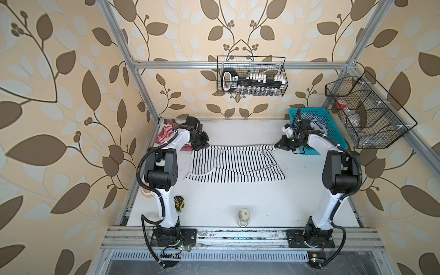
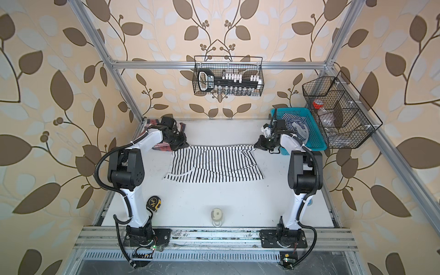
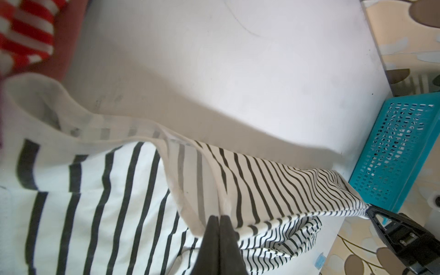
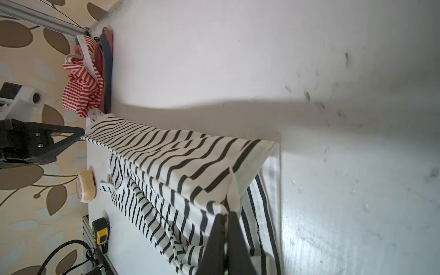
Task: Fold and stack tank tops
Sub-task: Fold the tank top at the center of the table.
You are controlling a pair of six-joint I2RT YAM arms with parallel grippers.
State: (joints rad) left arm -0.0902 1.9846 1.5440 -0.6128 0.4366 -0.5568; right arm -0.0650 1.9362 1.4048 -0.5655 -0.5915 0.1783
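A white tank top with wide black stripes [image 1: 232, 164] [image 2: 212, 164] hangs stretched across the middle of the white table, its lower part draping onto the surface. My left gripper [image 1: 194, 148] [image 3: 219, 216] is shut on its left top corner. My right gripper [image 1: 277, 145] [image 4: 225, 214] is shut on its right top corner [image 3: 357, 204]. A crumpled red-and-white tank top [image 1: 166, 132] [image 4: 81, 88] lies on dark folded cloth at the back left corner. A fine navy-and-white striped top [image 2: 296, 127] sits inside the blue basket [image 1: 333, 133].
A yellow-black tape measure [image 1: 179, 203] lies near the left arm's base. A small white bottle [image 1: 243, 216] stands at the front middle edge. Black wire baskets [image 1: 251, 76] [image 1: 366, 112] hang on the back rail and right frame. A round tan object [image 4: 85, 187] sits by the left edge.
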